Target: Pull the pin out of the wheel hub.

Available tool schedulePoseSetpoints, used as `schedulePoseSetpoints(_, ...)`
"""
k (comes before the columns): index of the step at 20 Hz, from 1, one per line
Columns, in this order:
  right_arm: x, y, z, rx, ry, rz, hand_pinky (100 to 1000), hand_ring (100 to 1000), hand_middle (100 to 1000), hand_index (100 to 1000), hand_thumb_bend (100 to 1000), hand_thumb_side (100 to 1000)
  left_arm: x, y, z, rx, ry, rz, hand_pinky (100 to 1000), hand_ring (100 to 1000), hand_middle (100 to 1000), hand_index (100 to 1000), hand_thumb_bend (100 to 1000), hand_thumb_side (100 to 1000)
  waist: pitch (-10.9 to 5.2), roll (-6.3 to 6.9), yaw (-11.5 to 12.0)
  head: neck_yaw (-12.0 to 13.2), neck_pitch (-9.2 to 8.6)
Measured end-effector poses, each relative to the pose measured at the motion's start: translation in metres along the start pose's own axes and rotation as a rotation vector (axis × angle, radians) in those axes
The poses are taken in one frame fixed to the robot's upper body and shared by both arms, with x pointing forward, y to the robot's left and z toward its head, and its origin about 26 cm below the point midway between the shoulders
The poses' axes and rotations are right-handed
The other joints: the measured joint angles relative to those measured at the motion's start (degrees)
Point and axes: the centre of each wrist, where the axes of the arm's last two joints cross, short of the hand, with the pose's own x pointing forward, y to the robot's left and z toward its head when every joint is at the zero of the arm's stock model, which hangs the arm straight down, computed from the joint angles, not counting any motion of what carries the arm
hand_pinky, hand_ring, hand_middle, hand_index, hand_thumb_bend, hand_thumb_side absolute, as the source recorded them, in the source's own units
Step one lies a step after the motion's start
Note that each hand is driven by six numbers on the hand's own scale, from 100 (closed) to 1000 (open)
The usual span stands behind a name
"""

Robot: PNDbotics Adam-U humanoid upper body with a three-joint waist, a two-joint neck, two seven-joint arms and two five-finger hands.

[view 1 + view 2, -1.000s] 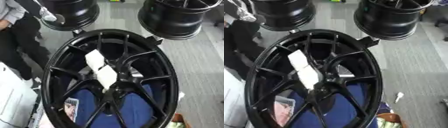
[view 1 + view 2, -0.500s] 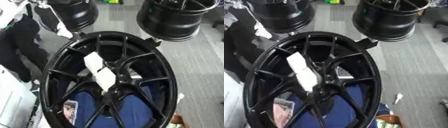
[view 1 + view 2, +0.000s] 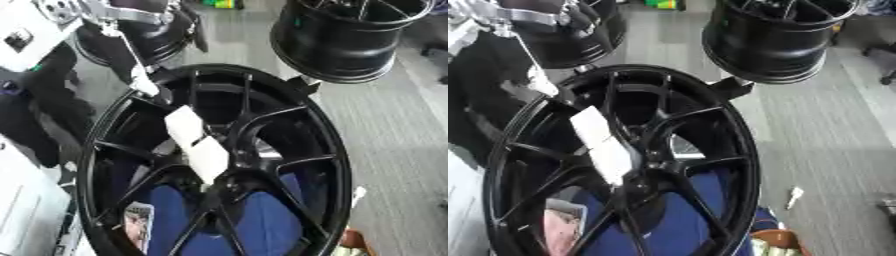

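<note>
Fingers (image 3: 179, 20) silver at top left, black wheel hub (image 3: 219, 165), grey floor (image 3: 394, 130)

The wheel hub (image 3: 289, 150) looks like metal in a glossy black finish, its spokes catching soft highlights. Two white boxy blocks sit matt and smooth across one spoke. Behind it, a second black rim (image 3: 350, 40) has the same smooth sheen on its barrel. The floor (image 3: 394, 130) looks like grey, matt carpet with a fine ribbed texture. Seen through the spokes, the blue material (image 3: 262, 220) looks like soft, matt cloth.
</note>
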Motion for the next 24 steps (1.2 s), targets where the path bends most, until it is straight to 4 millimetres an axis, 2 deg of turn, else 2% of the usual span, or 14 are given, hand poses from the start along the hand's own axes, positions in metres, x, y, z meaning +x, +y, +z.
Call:
schedulePoseSetpoints(7,0.000,0.000,0.000,-0.001,0.000,-0.003,860,718,687,709,100,526,0.008,-0.006,-0.010,-0.038,-0.039,0.000,775,773,742,854,533,415,0.01,0.01,0.00,-0.04,0.01)
schedulePoseSetpoints(16,0.000,0.001,0.001,0.001,-0.001,-0.006,860,716,685,708,100,526,0.017,-0.014,-0.018,-0.068,-0.080,-0.002,788,791,759,878,587,446,0.01,0.04,0.00,-0.10,0.03)
schedulePoseSetpoints(20,0.000,0.001,0.001,0.001,0.000,-0.009,861,716,685,707,100,527,0.016,-0.020,-0.018,-0.088,-0.074,0.003,786,787,741,862,626,410,0.01,0.05,-0.05,-0.10,0.03)
schedulePoseSetpoints(24,0.000,0.001,0.001,0.000,0.001,-0.012,861,716,685,707,100,527,0.013,-0.028,-0.018,-0.109,-0.049,-0.004,783,784,737,856,613,363,0.01,0.03,-0.21,-0.09,0.03)
